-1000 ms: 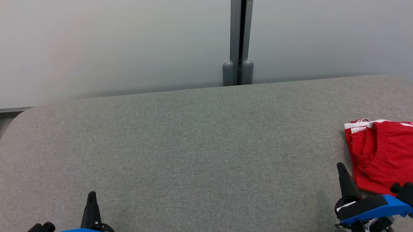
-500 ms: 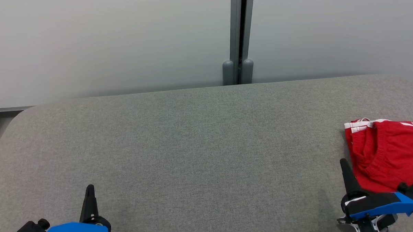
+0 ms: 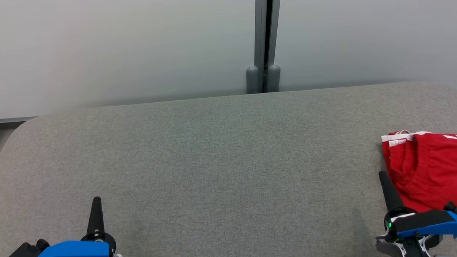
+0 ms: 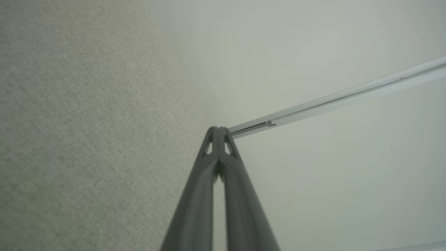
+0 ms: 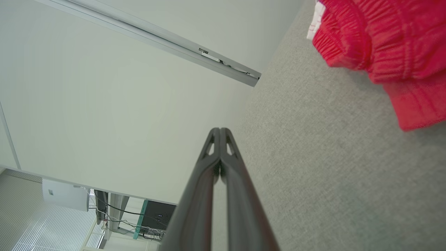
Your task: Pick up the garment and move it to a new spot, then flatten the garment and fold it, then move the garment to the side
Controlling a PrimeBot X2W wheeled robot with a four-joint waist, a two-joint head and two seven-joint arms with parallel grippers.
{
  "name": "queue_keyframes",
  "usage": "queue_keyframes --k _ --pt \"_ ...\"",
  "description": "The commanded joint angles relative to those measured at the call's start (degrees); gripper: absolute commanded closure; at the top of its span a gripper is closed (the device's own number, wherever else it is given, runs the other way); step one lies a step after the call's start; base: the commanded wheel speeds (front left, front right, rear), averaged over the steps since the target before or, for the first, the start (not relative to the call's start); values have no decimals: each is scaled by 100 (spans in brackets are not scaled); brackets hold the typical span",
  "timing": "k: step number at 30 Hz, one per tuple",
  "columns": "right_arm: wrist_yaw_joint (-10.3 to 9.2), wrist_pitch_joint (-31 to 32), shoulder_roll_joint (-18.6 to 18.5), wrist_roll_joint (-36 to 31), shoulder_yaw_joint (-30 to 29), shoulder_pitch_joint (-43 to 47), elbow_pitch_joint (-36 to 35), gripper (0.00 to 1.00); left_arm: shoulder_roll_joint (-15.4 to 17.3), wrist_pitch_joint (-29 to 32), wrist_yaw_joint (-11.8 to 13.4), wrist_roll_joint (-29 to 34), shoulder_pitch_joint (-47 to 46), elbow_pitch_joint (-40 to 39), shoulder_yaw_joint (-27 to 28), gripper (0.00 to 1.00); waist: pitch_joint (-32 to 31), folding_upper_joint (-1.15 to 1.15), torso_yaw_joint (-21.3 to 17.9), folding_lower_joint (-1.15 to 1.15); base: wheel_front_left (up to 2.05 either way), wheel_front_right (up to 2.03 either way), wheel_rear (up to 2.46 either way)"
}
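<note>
A pale grey wall (image 3: 115, 45), split by an upright grey metal post (image 3: 263, 39), stands behind a wide grey fabric-covered worktop (image 3: 222, 155) with rounded far corners. In the head view a red garment with a gathered waistband and white trim (image 3: 431, 167) lies folded at the worktop's right edge and runs out of the picture there, in the same place as a second ago. The left gripper (image 3: 96, 200) rises from the near left part of the worktop. Its dark fingers are pressed together, and its tip has moved farther from the near edge than before, with more of its blue body in sight. The right gripper (image 3: 382, 173), jaws likewise closed on nothing, has shifted a little toward the right edge and now stands just beside the garment's left border. In the left wrist view the left gripper (image 4: 218, 129) shows both fingers meeting at the tips, with the worktop (image 4: 87, 122) on one side and the wall with a slanting metal rail (image 4: 348, 94) on the other. In the right wrist view the right gripper (image 5: 220, 129) is closed the same way above the worktop (image 5: 331, 167). The garment (image 5: 383, 45) lies apart from the fingers in the upper right corner, and a dark cabinet with cables (image 5: 153, 218) shows at the lower left.
</note>
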Motion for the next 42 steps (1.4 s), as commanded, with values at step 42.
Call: queue_keyframes --k 42 --pt "2 557 -43 2050 -198 53 -491 100 -8 556 -7 -2028 -365 -341 180 100 56 0 -3 0 0 0 0"
